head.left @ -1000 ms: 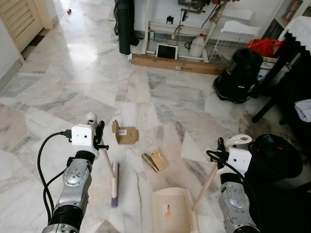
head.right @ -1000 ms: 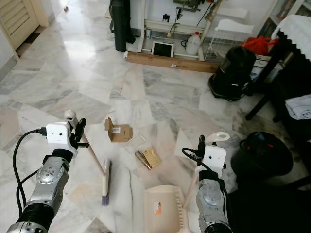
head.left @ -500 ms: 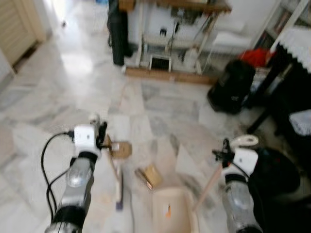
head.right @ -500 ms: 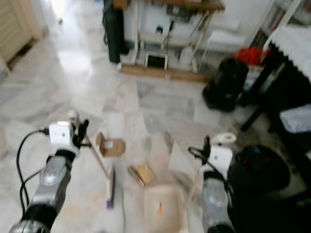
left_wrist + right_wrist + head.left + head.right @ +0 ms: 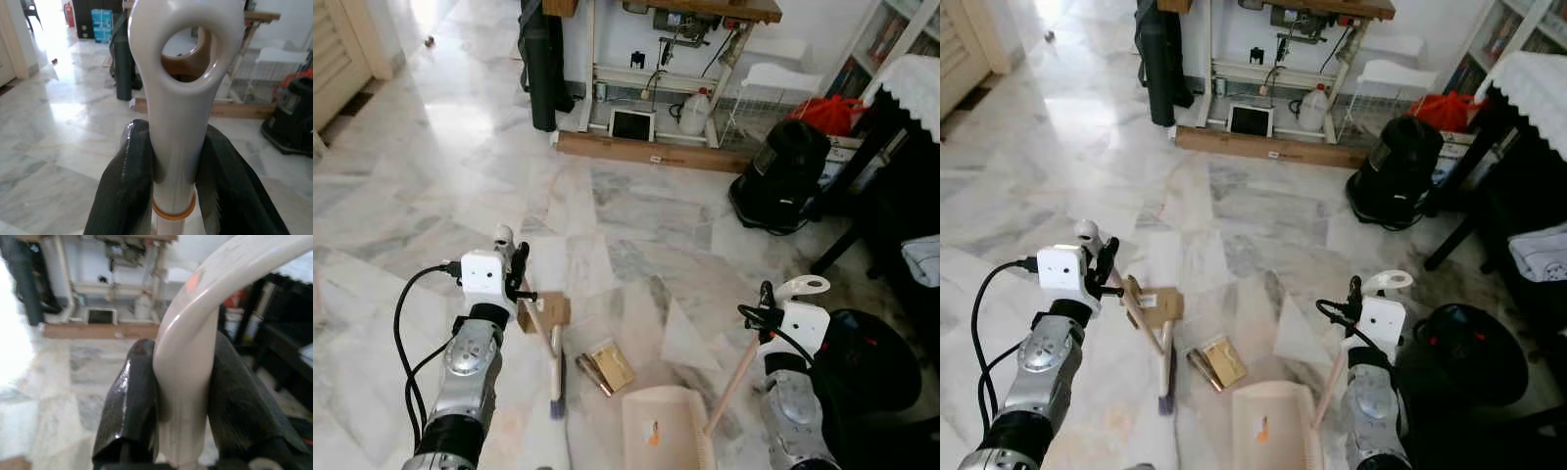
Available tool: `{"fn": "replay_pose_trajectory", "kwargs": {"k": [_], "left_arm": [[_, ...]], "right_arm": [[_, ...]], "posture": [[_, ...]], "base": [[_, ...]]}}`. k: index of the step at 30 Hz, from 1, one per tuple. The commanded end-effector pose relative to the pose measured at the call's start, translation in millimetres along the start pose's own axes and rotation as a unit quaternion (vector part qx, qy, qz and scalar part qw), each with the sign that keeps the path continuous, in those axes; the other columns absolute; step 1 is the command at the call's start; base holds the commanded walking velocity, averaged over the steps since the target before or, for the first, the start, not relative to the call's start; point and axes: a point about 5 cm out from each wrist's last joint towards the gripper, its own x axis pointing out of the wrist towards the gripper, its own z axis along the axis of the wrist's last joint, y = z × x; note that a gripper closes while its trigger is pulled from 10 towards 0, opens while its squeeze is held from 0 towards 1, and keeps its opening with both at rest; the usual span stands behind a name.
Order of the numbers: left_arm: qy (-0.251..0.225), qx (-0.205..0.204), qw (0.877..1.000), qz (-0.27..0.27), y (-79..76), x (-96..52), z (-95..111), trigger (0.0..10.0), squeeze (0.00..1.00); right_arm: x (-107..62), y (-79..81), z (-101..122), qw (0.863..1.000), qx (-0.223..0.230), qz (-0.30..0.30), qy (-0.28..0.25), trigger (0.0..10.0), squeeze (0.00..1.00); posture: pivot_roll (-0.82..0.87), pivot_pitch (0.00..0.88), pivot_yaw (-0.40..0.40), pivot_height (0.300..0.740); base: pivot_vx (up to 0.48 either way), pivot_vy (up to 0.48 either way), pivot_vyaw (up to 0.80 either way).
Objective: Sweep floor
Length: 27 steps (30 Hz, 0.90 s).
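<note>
On marble floor | broom handle slants up to left gripper

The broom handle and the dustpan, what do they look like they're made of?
Broom handle: likely glossy cream plastic; it shines, with a moulded hanging hole. Dustpan: seemingly matte beige plastic, one moulded piece with comb teeth along one edge. Neither is certain from looks alone.

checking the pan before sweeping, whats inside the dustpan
The dustpan holds no debris; an orange mark shows on its floor. The brown packet lies outside it. Its near end is cut off.
</note>
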Motion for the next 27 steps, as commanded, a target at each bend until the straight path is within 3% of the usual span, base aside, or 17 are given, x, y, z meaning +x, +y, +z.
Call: {"fn": "replay_pose_trajectory", "kwargs": {"k": [1,27], "left_arm": [[-0.017,0.003,1.000,-0.008,-4.5,3.7,7.1,10.0,0.00],[-0.009,-0.003,0.999,-0.030,-6.4,0.2,5.8,10.0,0.00]], "right_arm": [[0.5,-7.5,2.4,1.000,0.002,-0.014,-0.009,10.0,0.00],[-3.6,-10.9,-2.0,0.999,-0.013,-0.034,-0.002,10.0,0.00]], "posture": [[0.14,0.119,-0.098,0.740],[0.15,0.146,-0.089,0.740]], "base": [[0.259,0.000,0.00],[0.010,0.000,0.00]]}}
